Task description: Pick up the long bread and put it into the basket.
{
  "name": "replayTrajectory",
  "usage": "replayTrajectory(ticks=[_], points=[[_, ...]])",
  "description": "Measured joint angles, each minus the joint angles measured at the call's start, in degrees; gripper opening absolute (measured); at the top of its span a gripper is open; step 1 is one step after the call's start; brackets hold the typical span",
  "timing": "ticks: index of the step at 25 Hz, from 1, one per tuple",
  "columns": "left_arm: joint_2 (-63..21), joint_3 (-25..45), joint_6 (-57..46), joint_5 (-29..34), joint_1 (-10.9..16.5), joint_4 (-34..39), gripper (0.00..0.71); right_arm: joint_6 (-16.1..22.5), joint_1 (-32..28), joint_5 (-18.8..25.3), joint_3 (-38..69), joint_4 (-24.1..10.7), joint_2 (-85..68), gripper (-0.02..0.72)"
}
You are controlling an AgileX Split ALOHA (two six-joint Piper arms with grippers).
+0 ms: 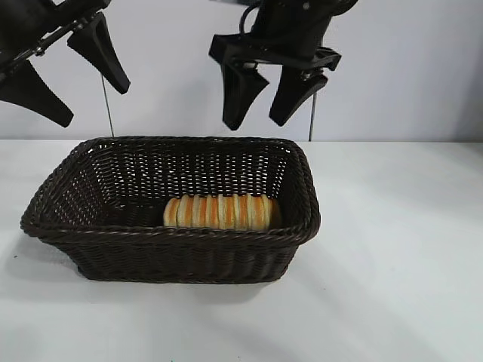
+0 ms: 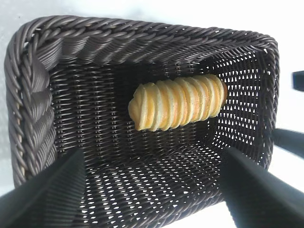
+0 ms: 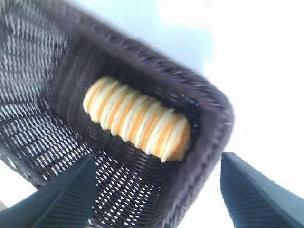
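The table point(image 1: 392, 286) is white, and on it nearest the camera stands the basket point(image 1: 181, 253), dark woven wicker with a braided rim. Inside, the bread point(image 1: 220, 212) lies flat on the bottom just behind the near wall, lengthwise along it and toward the right end (its pale and orange ridges show over the rim). Nothing touches it.

Above and behind the basket hang both arms. The right gripper point(image 1: 275, 94) is over the far rim, right of centre, pointing down — its fingers are spread wide with nothing between them. From its own camera the bread point(image 3: 137, 118) sits close to one corner of the basket point(image 3: 209, 142), well below the fingertips.

The left gripper point(image 1: 72, 75) is up at the far left, above that end of the basket, fingers also spread and empty — its camera looks down on the bread point(image 2: 178, 102) lying near one end wall of the basket point(image 2: 33, 95)
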Motion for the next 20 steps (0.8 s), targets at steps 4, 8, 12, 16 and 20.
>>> replayTrajectory(ticks=[4,8,12,16,20], points=[[0.0,0.0,0.0,0.24,0.0,0.0,0.564,2.96,-1.69,0.6,0.0,0.68,-0.79,0.527],[0.0,0.0,0.0,0.67,0.0,0.0,0.564,3.68,-1.76,1.36,-0.96,1.36,-1.03,0.527],[0.0,0.0,0.0,0.91,0.0,0.0,0.564,4.94,-1.76,1.26,-2.69,1.47,-1.05,0.527],[0.0,0.0,0.0,0.91,0.0,0.0,0.564,4.96,-1.76,1.46,-2.86,1.4,-1.05,0.527],[0.0,0.0,0.0,0.91,0.0,0.0,0.564,4.96,-1.76,2.2,-2.86,0.73,-1.05,0.527]])
